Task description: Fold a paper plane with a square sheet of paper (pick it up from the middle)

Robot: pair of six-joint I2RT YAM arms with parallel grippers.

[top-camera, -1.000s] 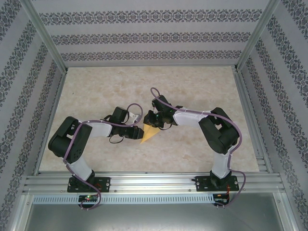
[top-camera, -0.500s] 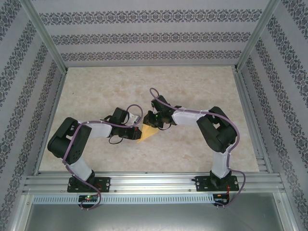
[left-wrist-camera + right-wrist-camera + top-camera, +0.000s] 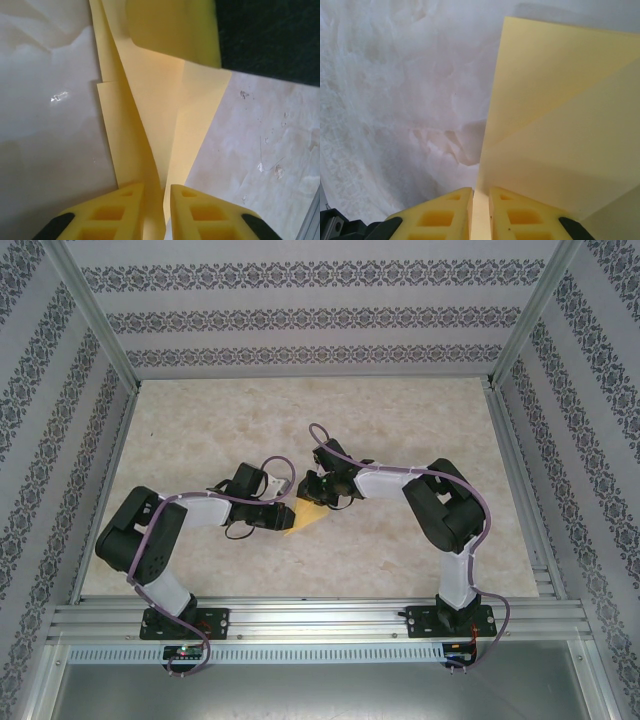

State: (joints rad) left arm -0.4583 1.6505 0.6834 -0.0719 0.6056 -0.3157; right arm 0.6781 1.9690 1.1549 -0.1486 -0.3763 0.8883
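Centrally on the table (image 3: pixel 400 420), a little toward its near edge, lay the yellow paper (image 3: pixel 310 517), folded into a pointed wedge with creases running lengthwise. The left gripper (image 3: pixel 288 512) met the paper on the side toward the table's left edge. In the left wrist view its fingers stood nearly together (image 3: pixel 158 202) with a raised fold of the paper (image 3: pixel 150 125) in the narrow gap, though I could not tell whether they pressed it. The right gripper (image 3: pixel 318 496) was at the end toward the table's far edge. Its fingers (image 3: pixel 481 205) were clamped on the paper's (image 3: pixel 560 125) edge.
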